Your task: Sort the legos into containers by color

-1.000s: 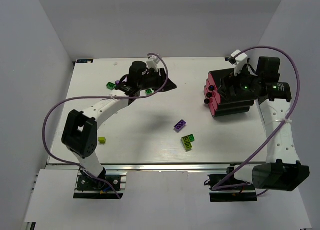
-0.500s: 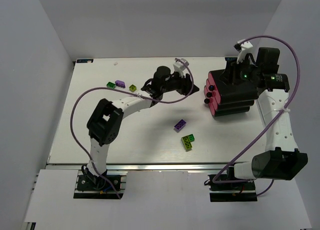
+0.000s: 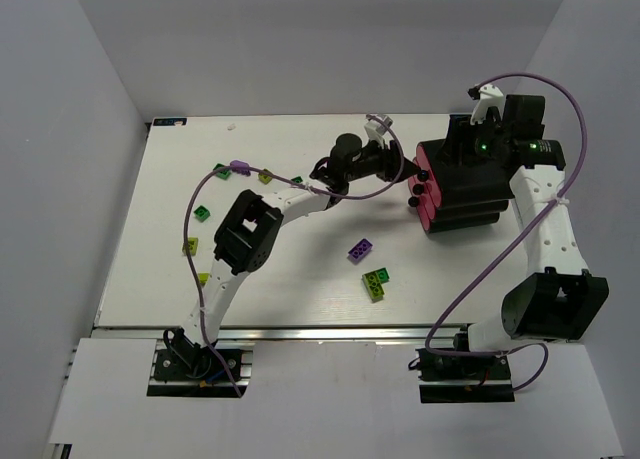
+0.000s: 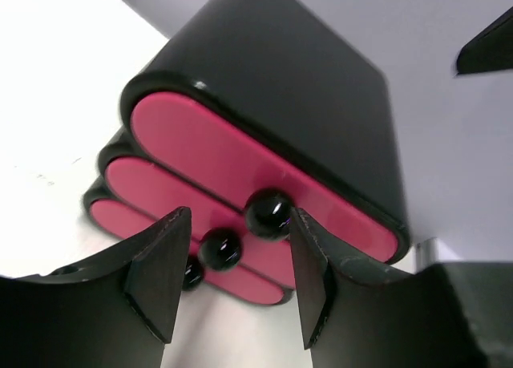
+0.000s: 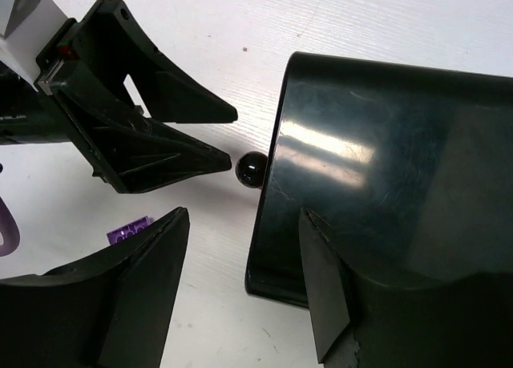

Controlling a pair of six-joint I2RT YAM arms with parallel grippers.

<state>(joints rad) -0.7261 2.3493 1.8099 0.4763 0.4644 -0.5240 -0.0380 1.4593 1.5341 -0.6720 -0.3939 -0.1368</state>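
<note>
The black cabinet [image 3: 470, 194] stands at the right with three magenta drawers [image 4: 208, 139], all shut, each with a round black knob [image 4: 268, 214]. My left gripper [image 3: 405, 167] is open right in front of the drawers; in the left wrist view [image 4: 232, 284] its fingers frame the knobs, and the top knob is near the right finger. My right gripper [image 3: 462, 151] is open and empty above the cabinet's top front edge [image 5: 240, 296]. A purple brick [image 3: 361, 249] and a lime and dark green pair [image 3: 377, 282] lie mid-table.
More bricks lie at the back left: purple [image 3: 240, 167], green [image 3: 221, 171], lime [image 3: 265, 177]. Others lie along the left side [image 3: 203, 214] [image 3: 190, 245]. The left arm stretches across the table's back half. White walls close in on both sides.
My left arm has swung right from the back-left bricks to the cabinet's drawer fronts, uncovering bricks on the left. My right gripper stayed over the cabinet, shifting slightly.
</note>
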